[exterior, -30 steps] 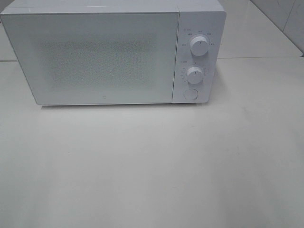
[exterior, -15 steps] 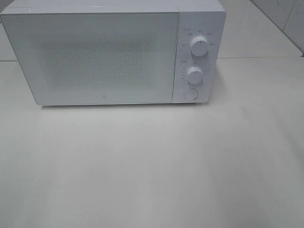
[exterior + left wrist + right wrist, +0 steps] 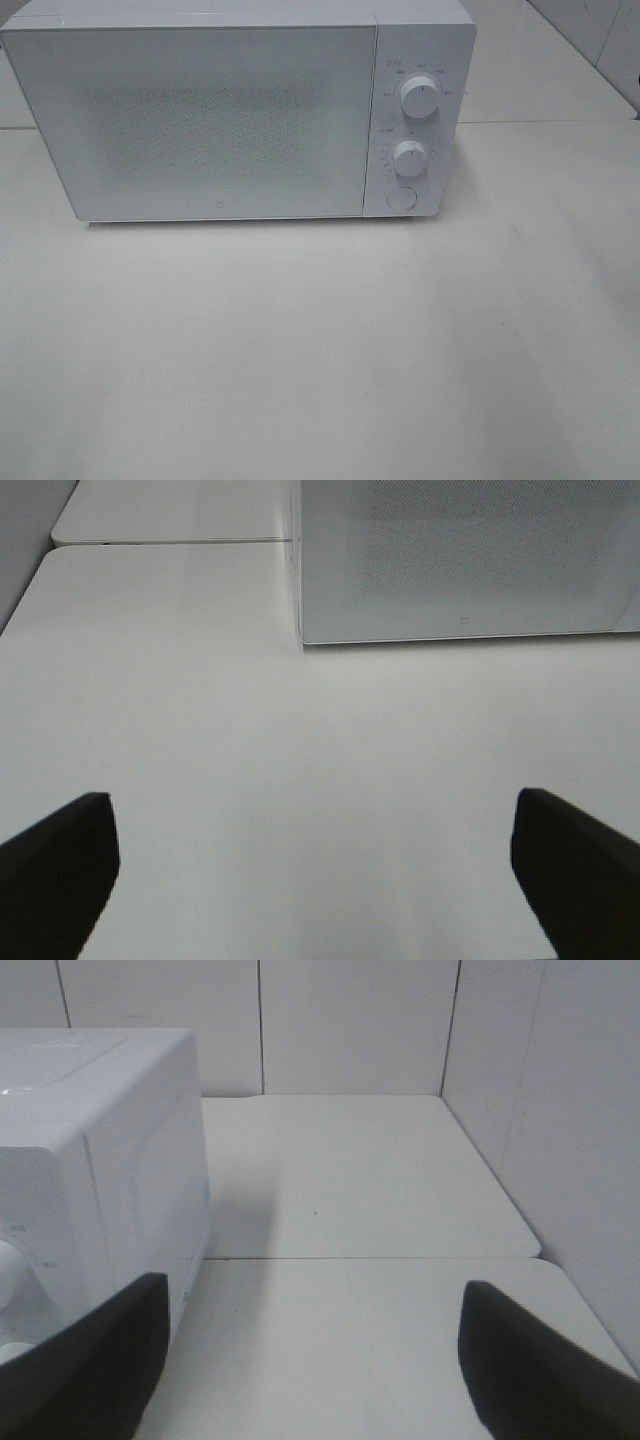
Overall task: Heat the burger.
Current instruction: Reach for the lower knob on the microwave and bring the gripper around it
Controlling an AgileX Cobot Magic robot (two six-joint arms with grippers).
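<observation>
The burger is out of view in every frame. A white microwave [image 3: 230, 110] stands at the back of the white table with its door shut, two round knobs [image 3: 419, 97] and a round button [image 3: 400, 199] on its right panel. It also shows in the left wrist view [image 3: 460, 560] and the right wrist view [image 3: 90, 1180]. My left gripper [image 3: 315, 865] is open and empty above bare table in front of the microwave's left corner. My right gripper [image 3: 310, 1360] is open and empty, to the right of the microwave. Neither gripper shows in the high view.
The white table [image 3: 320, 340] stretches in front of the microwave. A tiled wall [image 3: 350, 1020] rises behind and to the right of the table. A seam [image 3: 370, 1257] between two table tops runs beside the microwave.
</observation>
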